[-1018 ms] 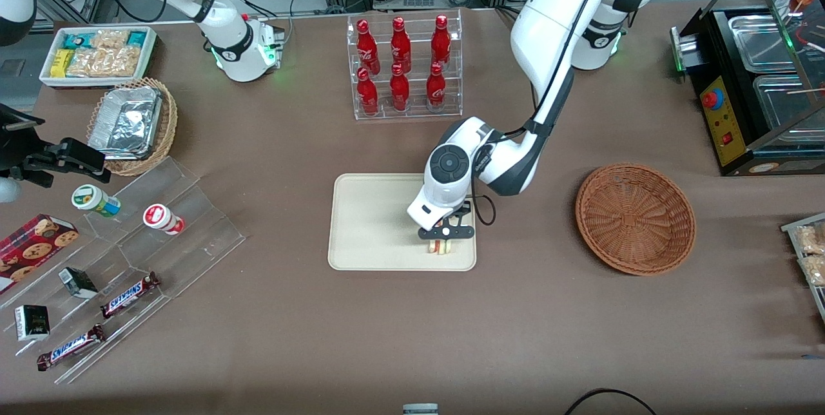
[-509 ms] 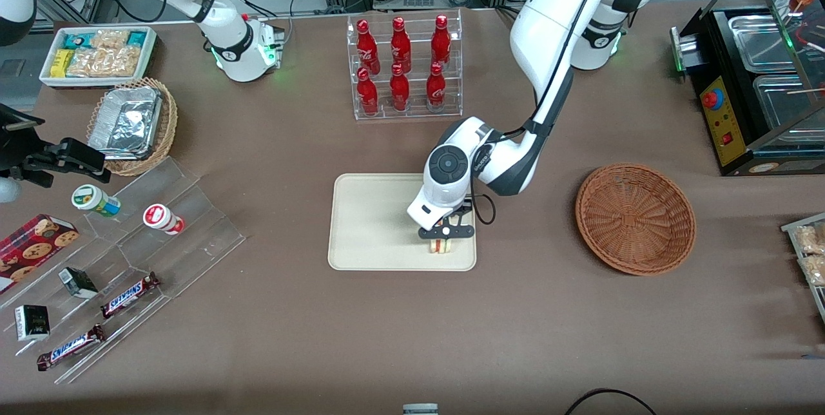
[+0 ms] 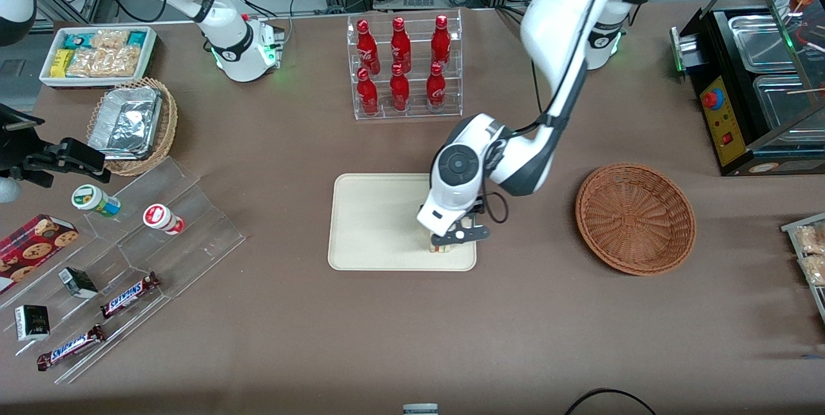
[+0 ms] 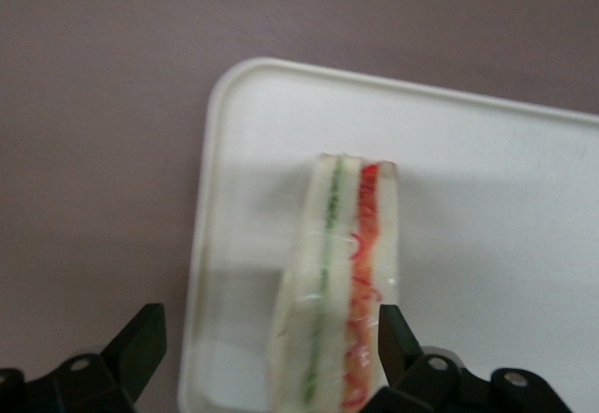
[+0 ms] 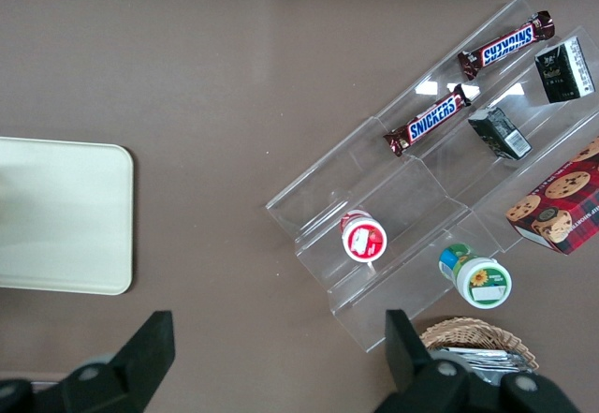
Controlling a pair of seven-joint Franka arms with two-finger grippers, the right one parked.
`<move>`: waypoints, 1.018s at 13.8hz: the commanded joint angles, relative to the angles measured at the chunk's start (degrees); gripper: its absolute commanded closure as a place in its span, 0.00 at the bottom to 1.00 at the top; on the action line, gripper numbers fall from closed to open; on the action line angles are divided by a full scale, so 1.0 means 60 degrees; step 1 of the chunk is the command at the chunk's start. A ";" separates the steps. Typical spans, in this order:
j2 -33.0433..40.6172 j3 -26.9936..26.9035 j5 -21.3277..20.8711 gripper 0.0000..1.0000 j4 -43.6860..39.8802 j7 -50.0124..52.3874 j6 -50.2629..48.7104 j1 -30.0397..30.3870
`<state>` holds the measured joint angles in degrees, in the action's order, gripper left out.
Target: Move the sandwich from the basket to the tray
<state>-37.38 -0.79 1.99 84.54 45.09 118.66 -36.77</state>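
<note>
The desk (image 3: 387, 337) carries the tray (image 3: 374, 221) and, toward the working arm's end, the basket (image 3: 635, 218). The sandwich (image 4: 342, 282) stands on edge on the tray near its corner. Above it hangs the pincer (image 4: 267, 357), fingers spread apart, gripping nothing.

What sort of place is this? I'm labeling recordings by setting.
Likely a lab mock-up of a snack counter: a clear rack of red bottles, candy bars on acrylic steps, a tray holding a sandwich. The gripper hangs open around the sandwich.
</note>
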 commanded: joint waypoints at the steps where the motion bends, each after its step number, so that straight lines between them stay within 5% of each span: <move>1: 0.1568 0.0058 -0.0054 0.00 0.0338 -0.0422 -0.1563 0.0910; 9: 0.4249 0.0058 -0.0141 0.00 0.1288 -0.4328 -0.3488 0.3605; 14: 0.5144 0.0044 -0.0684 0.00 0.1481 -0.4760 -0.4044 0.4339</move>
<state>-10.01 -1.42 -0.86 91.62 16.82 95.56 -12.11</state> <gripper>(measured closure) 0.000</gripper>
